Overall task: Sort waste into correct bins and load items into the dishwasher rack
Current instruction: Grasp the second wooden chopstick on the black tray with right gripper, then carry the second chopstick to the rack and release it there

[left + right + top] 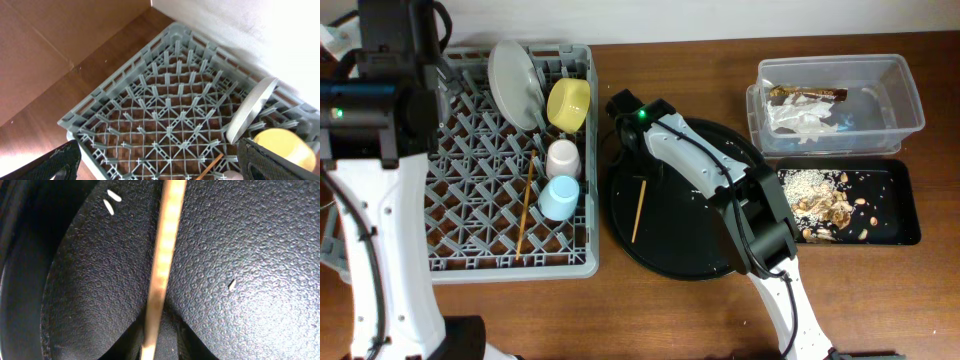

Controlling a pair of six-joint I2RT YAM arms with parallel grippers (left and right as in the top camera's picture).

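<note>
One chopstick (pixel 525 205) lies in the rack (pixel 470 250), a second chopstick (pixel 161 270) on the round tray (pixel 240 255) at the right pincer (pixel 160 349), grip unclear; the left pincer (pixel 160 161) gapes wide.

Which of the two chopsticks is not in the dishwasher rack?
The chopstick lying on the round black tray; the other chopstick lies inside the grey dishwasher rack.

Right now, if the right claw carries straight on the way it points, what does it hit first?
The chopstick on the round black tray, lying close under the right claw; then the tray itself, though depth is unclear.
</note>
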